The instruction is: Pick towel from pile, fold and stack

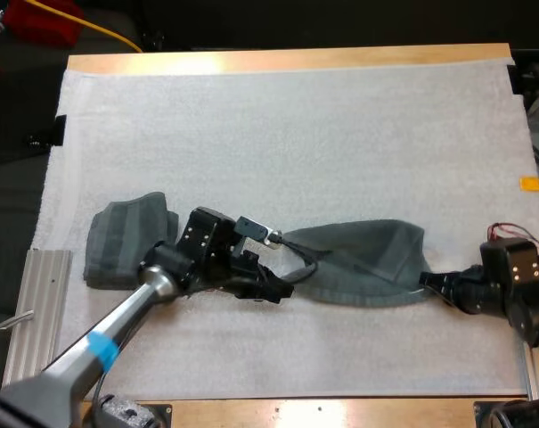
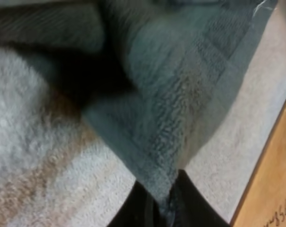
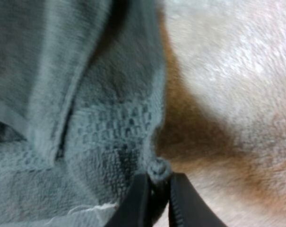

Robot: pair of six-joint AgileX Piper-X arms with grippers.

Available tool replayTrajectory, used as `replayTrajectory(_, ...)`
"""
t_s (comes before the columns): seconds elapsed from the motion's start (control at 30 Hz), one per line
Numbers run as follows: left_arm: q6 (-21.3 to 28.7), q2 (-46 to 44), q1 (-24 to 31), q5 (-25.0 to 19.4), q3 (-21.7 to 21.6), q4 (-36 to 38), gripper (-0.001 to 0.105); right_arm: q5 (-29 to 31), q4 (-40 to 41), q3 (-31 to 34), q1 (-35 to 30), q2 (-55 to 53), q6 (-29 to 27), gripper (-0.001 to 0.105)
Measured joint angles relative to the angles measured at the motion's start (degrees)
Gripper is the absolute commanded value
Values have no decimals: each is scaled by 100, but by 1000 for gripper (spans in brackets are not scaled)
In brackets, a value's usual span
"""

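– Two corners are pinched, one in each gripper. My left gripper (image 1: 285, 287) presses its fingers (image 2: 131, 213) on one end of the towel (image 1: 363, 263). My right gripper (image 1: 429, 282) has its fingers (image 3: 185, 203) clamped on the opposite end.
– Where does the cloth lie, seen from the grippers?
– It spans between them and sags onto the mat (image 1: 296, 134). It seems that the ends are lifted a little. The other towel (image 1: 126, 241) lies behind my left gripper, past its wrist, apart from the one I hold. Whether it is folded or only bunched, I cannot tell.
– How will it handle?
– Light and very soft, I judge, with no stiffness. It hangs from any point I take and creases by itself. The terry surface gives good grip, so slipping is a small risk. But a thin pinch at the very corner can pull out if I stretch hard.
– So where to hold?
– At the hemmed corners, as now, with a bit more cloth between the fingers. Both ends should be at equal height, so that the edge between the grippers is straight.
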Motion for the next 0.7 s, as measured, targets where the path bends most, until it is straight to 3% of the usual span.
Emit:
replayTrajectory(0.2,0,-599,0,-155,-230,417,0,-664,462,-591,0,0,-89,2)
replayTrajectory(0.3,76,-875,0,-298,-688,718,0,-1144,550,-948,0,0,-89,2)
replayTrajectory(0.47,276,-1004,0,-344,-1278,1219,0,-1221,681,-1512,0,-111,-89,2)
replayTrajectory(0.7,564,-1005,0,-758,-2364,2179,0,-1267,930,-2463,0,-189,-89,2)
